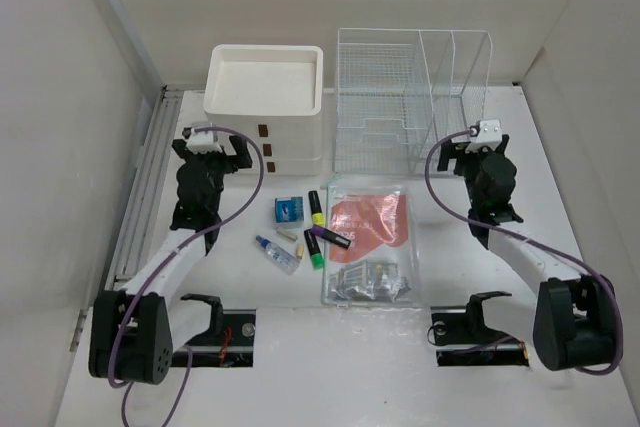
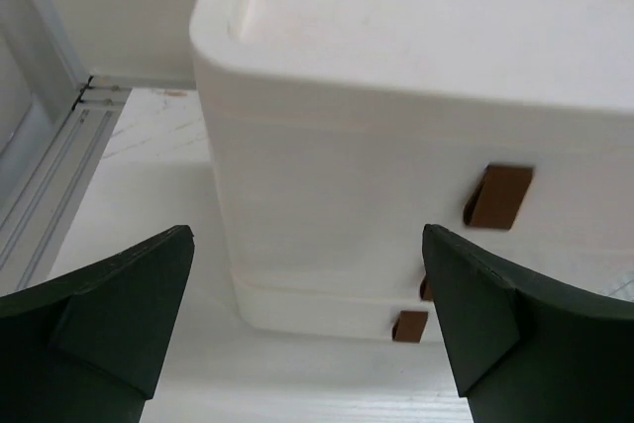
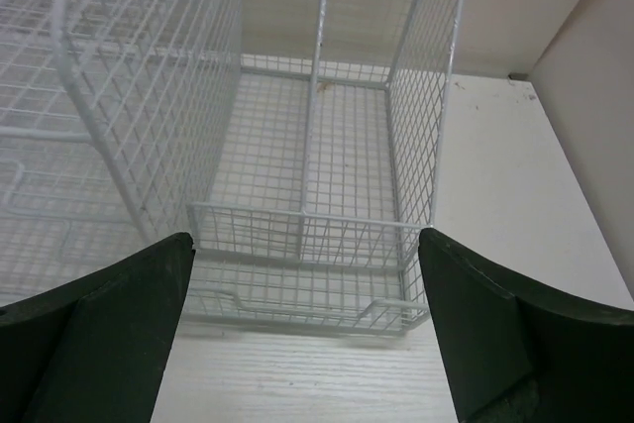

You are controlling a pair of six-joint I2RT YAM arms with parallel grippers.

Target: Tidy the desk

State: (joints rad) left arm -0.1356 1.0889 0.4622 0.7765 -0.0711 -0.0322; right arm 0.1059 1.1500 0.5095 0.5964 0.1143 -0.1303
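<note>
The white desk (image 1: 330,367) has a grey rail (image 1: 148,182) along its left edge. Loose items lie at its middle: a blue box (image 1: 289,209), a yellow highlighter (image 1: 315,207), a green highlighter (image 1: 313,249), a dark purple marker (image 1: 333,238), a small clear bottle (image 1: 276,254) and a clear pouch (image 1: 368,237) holding a red sheet and metal clips. My left gripper (image 1: 213,150) is open and empty in front of the cream drawer box (image 2: 396,146). My right gripper (image 1: 478,140) is open and empty in front of the wire-mesh rack (image 3: 297,245).
The drawer box (image 1: 265,97) with brown pull tabs (image 2: 498,195) stands at the back left. The wire rack (image 1: 410,97) stands at the back right. Walls close in on both sides. Both arm bases sit at the near edge.
</note>
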